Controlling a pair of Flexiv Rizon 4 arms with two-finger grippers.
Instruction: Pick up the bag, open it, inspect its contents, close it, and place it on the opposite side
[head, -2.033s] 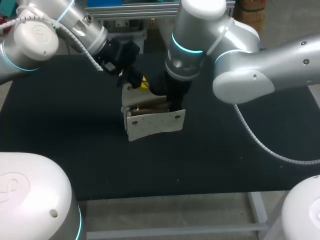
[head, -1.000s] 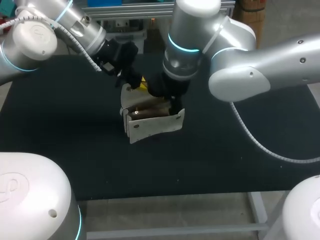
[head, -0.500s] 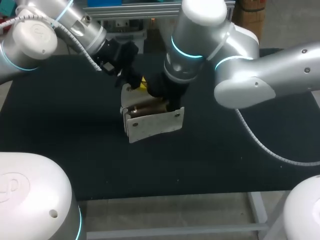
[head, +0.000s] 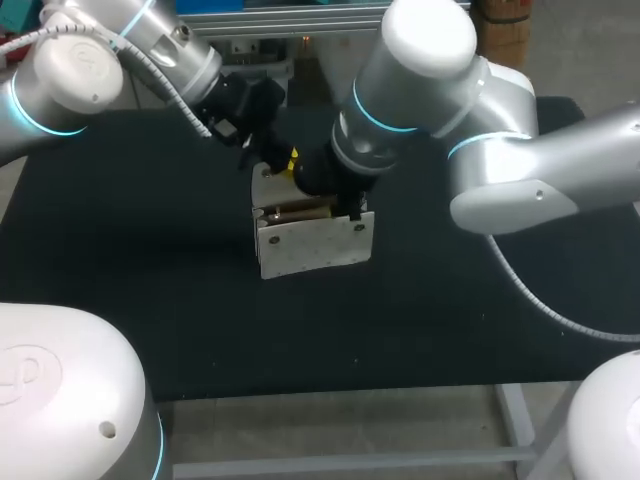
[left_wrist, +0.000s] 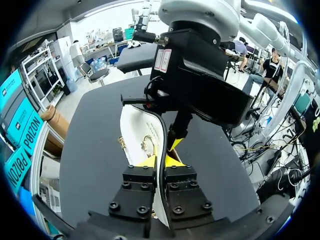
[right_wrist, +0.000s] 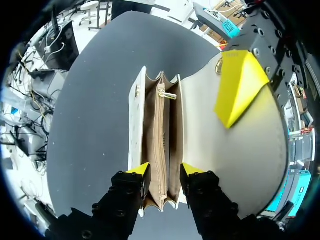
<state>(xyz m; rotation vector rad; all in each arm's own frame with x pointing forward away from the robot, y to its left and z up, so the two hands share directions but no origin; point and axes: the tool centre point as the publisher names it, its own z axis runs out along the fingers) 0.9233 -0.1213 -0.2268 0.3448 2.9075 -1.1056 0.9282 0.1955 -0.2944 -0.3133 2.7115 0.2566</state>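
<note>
The white bag (head: 315, 245) stands open near the middle of the black table (head: 120, 250), its flap (left_wrist: 142, 135) lifted at 11 o'clock and pinched flat between the pressed-together fingers of the left gripper (left_wrist: 160, 163). The right gripper (right_wrist: 165, 171) hangs over the bag's 1 o'clock end, above its inner pockets; it is still closing and grips nothing yet. With both tools so close, a slip of that thin pinch would likely drop the flap onto the right gripper, and a sideways pull could tip the bag.
</note>
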